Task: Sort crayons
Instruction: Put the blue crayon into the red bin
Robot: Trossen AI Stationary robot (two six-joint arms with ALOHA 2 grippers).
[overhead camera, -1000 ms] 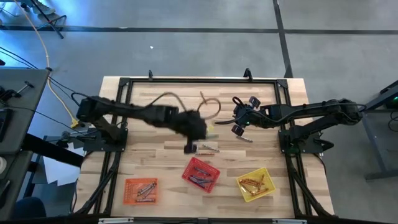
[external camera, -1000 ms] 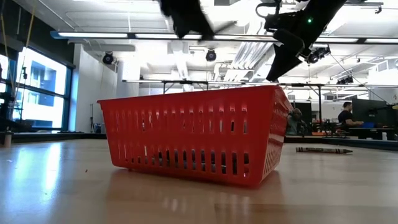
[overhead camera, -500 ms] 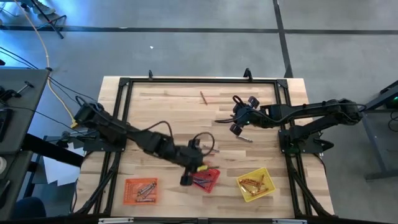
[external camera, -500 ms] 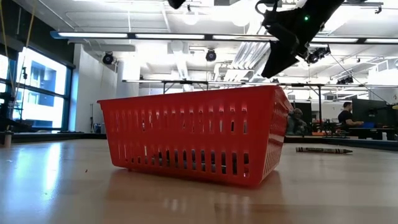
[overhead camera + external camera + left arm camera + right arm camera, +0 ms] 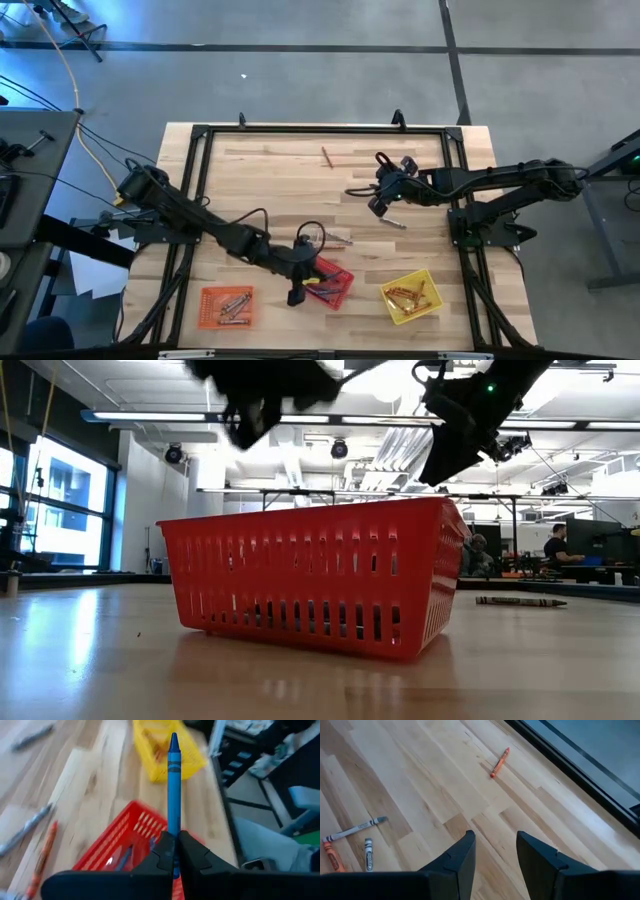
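My left gripper (image 5: 298,288) is at the left side of the red basket (image 5: 330,284), shut on a blue crayon (image 5: 173,790). The red basket holds several crayons; in the low view the red basket (image 5: 310,575) stands in front. My right gripper (image 5: 378,203) is open and empty above the table's far right part, and its own view shows the right gripper (image 5: 495,852) over bare wood. Loose crayons lie on the table: an orange one (image 5: 327,157), a grey one (image 5: 397,223) and a few (image 5: 336,240) near the middle. My left gripper pinches the blue crayon between its two fingers at the crayon's lower part (image 5: 173,851), away from the pointed tip. The crayon runs along the fingers and sticks out past their ends, tip (image 5: 173,739) foremost. It is lifted clear, above the red basket (image 5: 130,845).
An orange basket (image 5: 227,305) and a yellow basket (image 5: 410,296), each with crayons, stand near the front edge on either side of the red one. A black frame (image 5: 320,130) rims the table. The right wrist view shows an orange crayon (image 5: 499,762) and a grey one (image 5: 355,829).
My left gripper has gone from the middle of the table toward the near edge and down, and now stands at the red basket's left side. The right arm has hardly moved.
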